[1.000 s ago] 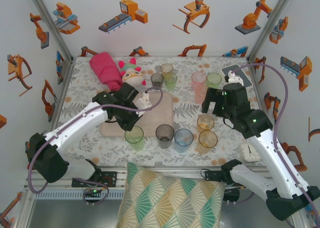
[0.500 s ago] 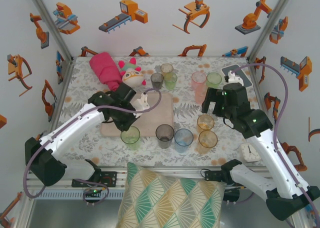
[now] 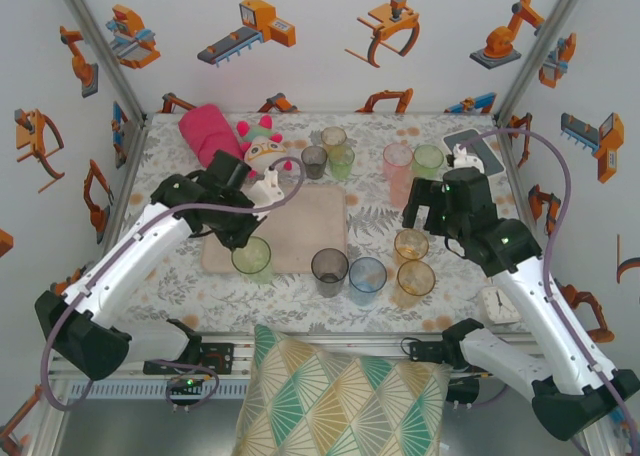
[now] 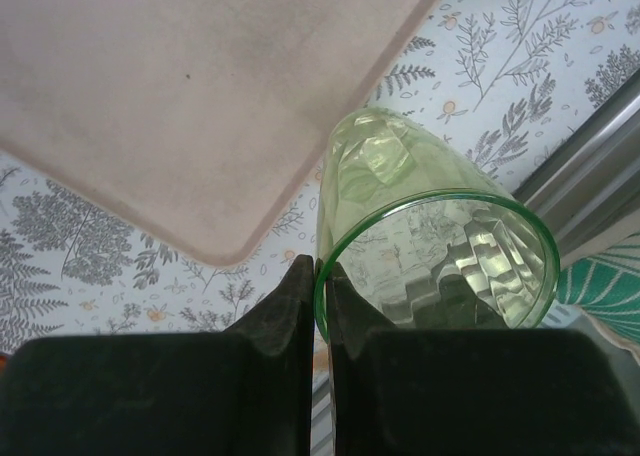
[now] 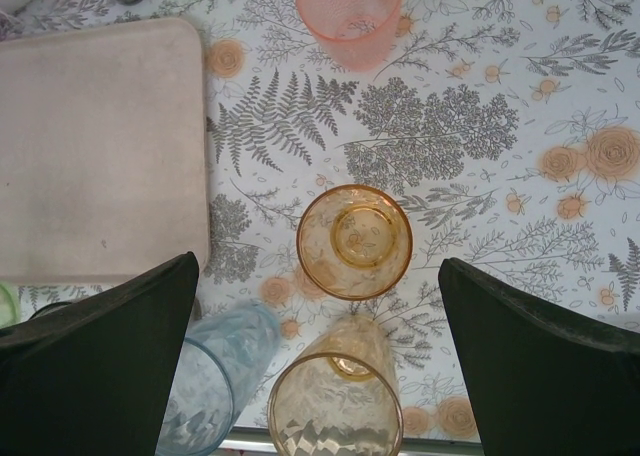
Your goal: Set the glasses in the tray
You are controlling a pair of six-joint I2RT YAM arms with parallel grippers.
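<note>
left gripper point(image 4: 318, 276) pinches the rim of the green tumbler point(image 3: 252, 259), roughly upright, seemingly just off the near-left corner of the tray point(image 3: 305, 221) — tray middle at one o'clock — right gripper point(image 5: 318, 276) gapes wide above amber tumblers point(image 5: 354, 240)

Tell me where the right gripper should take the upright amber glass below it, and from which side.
Come straight down from above: the amber glass stands upright, mouth up, under the open right gripper. Close on its wall below the rim, on the two sides facing bare table; a second amber glass crowds its near side.
</note>
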